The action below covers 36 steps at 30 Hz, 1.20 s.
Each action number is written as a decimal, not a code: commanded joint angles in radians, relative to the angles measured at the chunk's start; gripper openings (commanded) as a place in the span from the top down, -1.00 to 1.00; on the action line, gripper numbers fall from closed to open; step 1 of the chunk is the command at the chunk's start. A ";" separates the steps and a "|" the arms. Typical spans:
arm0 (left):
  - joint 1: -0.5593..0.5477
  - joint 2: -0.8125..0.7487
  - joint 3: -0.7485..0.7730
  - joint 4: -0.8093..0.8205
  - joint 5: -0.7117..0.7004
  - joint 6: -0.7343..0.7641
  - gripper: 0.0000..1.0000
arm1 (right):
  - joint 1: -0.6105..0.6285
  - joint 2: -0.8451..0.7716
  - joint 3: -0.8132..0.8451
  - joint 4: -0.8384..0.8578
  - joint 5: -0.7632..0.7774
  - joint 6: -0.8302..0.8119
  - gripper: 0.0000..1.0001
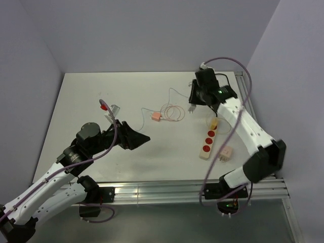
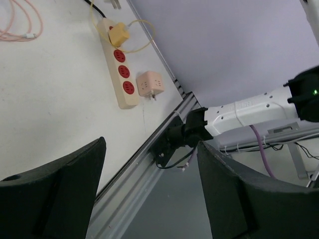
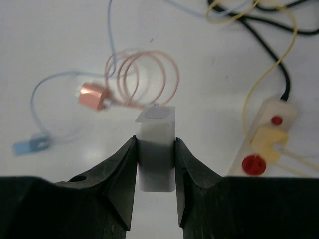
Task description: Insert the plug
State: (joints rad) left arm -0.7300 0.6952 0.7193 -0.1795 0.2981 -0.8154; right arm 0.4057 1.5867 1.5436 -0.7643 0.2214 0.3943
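Note:
My right gripper (image 3: 155,141) is shut on a white plug block (image 3: 157,124), which stands upright between the jaws above the table. In the top view that gripper (image 1: 195,98) hangs at the back right with the plug (image 1: 192,107) under it. A cream power strip (image 1: 204,155) with red sockets lies to the near right of it (image 3: 271,109). A yellow plug (image 1: 214,123) sits in the strip's far end. My left gripper (image 1: 147,137) is open and holds nothing, at the near left of the table (image 2: 150,144).
A pink cube adapter (image 1: 227,153) lies beside the strip near the table's right edge. A pink charger (image 1: 155,117) with a coiled pink cable (image 1: 173,112) lies mid-table, with thin blue, yellow and black leads around. The metal rail (image 1: 167,191) runs along the near edge.

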 commanded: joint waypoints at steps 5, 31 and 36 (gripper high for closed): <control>0.000 -0.004 -0.098 0.289 0.185 -0.085 -0.59 | 0.015 -0.555 -0.437 0.258 -0.469 0.153 1.00; -0.066 0.178 -0.169 0.870 0.288 -0.203 -0.70 | 0.177 -0.987 -0.893 0.987 -0.755 0.681 1.00; -0.106 0.225 -0.136 0.882 0.283 -0.200 -0.68 | 0.246 -0.966 -0.870 1.027 -0.702 0.675 1.00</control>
State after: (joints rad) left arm -0.8173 0.9001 0.5320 0.6437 0.5953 -1.0225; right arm 0.6117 0.6201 0.6060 0.1322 -0.5095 1.0546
